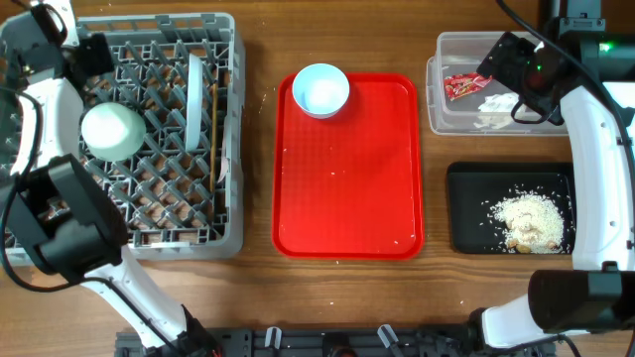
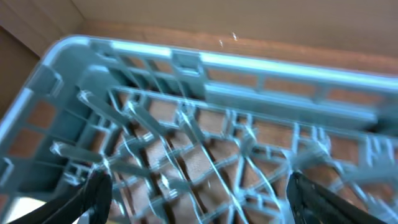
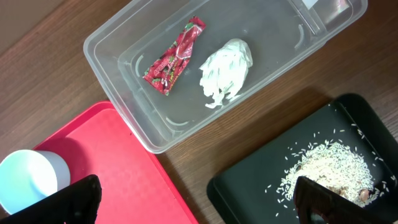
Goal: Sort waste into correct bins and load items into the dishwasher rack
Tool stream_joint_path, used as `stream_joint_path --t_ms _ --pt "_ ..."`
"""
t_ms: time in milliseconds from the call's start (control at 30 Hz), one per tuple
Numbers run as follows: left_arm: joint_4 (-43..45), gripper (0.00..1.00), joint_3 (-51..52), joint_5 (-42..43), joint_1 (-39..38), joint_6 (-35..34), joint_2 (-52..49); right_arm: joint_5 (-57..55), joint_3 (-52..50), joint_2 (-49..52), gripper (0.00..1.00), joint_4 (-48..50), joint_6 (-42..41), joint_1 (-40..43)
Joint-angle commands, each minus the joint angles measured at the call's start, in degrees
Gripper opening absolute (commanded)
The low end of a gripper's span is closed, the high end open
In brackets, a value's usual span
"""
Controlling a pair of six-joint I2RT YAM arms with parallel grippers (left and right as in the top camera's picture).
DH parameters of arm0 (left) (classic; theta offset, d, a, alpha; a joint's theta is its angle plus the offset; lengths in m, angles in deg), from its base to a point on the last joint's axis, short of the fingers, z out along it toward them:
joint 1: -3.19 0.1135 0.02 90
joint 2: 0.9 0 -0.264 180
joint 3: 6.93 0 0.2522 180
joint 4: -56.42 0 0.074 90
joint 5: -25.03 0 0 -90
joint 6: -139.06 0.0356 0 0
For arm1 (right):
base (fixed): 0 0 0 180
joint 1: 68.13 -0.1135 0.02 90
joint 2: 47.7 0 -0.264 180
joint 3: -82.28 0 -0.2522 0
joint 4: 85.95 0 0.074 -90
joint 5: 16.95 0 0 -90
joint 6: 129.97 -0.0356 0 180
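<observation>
One pale blue-green bowl (image 1: 320,89) sat mouth up on the red tray (image 1: 347,198), outside the dishwasher rack (image 1: 234,149). My right hand (image 3: 196,199) hung wide and empty above the clear tub (image 1: 433,89), so the bowl lay to its left, just past the tub wall. My left hand (image 2: 196,196), fingers spread with nothing between them, was over the rack, and the bowl was well off to its right. I judged the right arm nearer. The bowl was round and gave no long axis to align with.
</observation>
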Motion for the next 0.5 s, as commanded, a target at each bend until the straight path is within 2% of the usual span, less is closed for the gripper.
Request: stream_joint_path --t_ms 0,167,333,467 --pt "-6.05 0.86 1.53 -1.60 1.55 -0.59 -0.39 -0.79 0.68 -0.35 1.00 0.11 1.01 -0.09" --pt "-9.40 0.81 1.53 -1.57 1.55 -0.92 3.23 -0.79 0.68 -0.35 1.00 0.11 1.01 -0.09" --pt "-8.04 0.74 1.53 -0.44 1.55 -12.81 11.26 -0.79 0.68 -0.35 1.00 0.11 0.98 -0.09" --pt "-7.61 0.79 1.53 -0.46 2.54 -24.06 18.60 -0.79 0.68 -0.35 1.00 0.11 0.98 -0.11"
